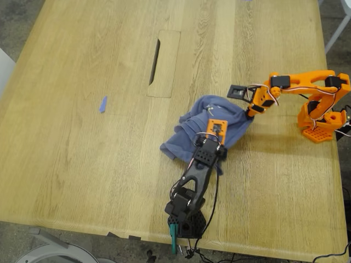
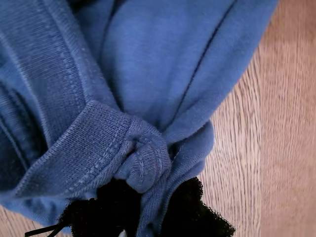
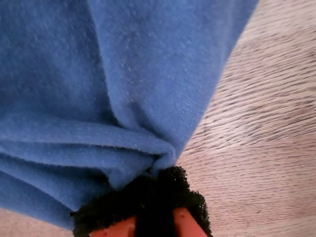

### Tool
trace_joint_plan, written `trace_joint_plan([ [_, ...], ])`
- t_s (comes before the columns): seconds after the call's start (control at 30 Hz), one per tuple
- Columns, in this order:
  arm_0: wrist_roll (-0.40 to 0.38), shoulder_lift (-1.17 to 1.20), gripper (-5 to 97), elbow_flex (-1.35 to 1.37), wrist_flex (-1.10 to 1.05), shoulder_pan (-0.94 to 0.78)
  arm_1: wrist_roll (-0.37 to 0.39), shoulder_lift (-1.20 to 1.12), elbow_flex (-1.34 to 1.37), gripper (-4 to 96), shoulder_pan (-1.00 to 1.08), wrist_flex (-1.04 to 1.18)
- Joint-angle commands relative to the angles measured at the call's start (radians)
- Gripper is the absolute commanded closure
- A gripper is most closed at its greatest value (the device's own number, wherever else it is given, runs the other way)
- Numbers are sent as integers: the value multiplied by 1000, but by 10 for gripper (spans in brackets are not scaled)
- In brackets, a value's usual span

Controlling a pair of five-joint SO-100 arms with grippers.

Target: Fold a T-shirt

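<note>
The slate-blue T-shirt lies bunched in a heap near the middle of the wooden table; its print is partly visible. My first gripper, on the black arm, is over the heap. In the first wrist view it is shut on a ribbed, stitched hem of the shirt. My second gripper, on the orange arm, is at the heap's edge on the exterior view's right. In the second wrist view it is shut on a gathered fold of the shirt.
A small blue scrap lies on the table at the exterior view's left. A rectangular cable hatch with a dark slot sits behind the shirt. The orange arm's base stands at the right edge, the black arm's base at the front edge.
</note>
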Motion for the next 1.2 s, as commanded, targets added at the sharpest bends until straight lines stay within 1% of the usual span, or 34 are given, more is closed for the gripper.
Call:
trace_joint_plan([
  [0.0, -18, 75, 920, 17, -8, 94, 8, 64, 26, 914, -38, 11],
  [0.2, -35, 80, 920, 17, 21, 222, 9, 132, 52, 914, -83, 130],
  [0.37, -28, 89, 920, 75, -26, 245, 9, 173, 114, 914, -67, 137],
  [0.47, -35, 89, 919, 152, -100, 244, 12, 210, 233, 914, -72, 61],
  [0.57, -34, 86, 919, 238, -161, 230, 12, 242, 377, 914, -67, -84],
  [0.7, -14, 87, 918, 331, -206, 199, 6, 244, 486, 914, -55, -250],
  [0.73, -15, 87, 903, 341, -219, 193, 6, 242, 502, 914, -54, -278],
  [0.83, -28, 87, 766, 336, -222, 190, -2, 244, 551, 913, -44, -362],
  [0.87, -38, 87, 697, 330, -213, 186, -5, 244, 563, 908, -41, -391],
  [0.93, -57, 87, 564, 311, -189, 175, -9, 249, 583, 800, -35, -459],
  [0.97, -57, 87, 503, 304, -181, 169, -9, 256, 591, 741, -34, -492],
  [1.0, -44, 87, 447, 298, -181, 164, -6, 261, 594, 704, -34, -526],
  [1.07, -35, 89, 358, 279, -175, 167, -3, 264, 577, 668, -31, -557],
  [1.17, -48, 89, 286, 215, -104, 201, 2, 278, 518, 631, -25, -534],
])
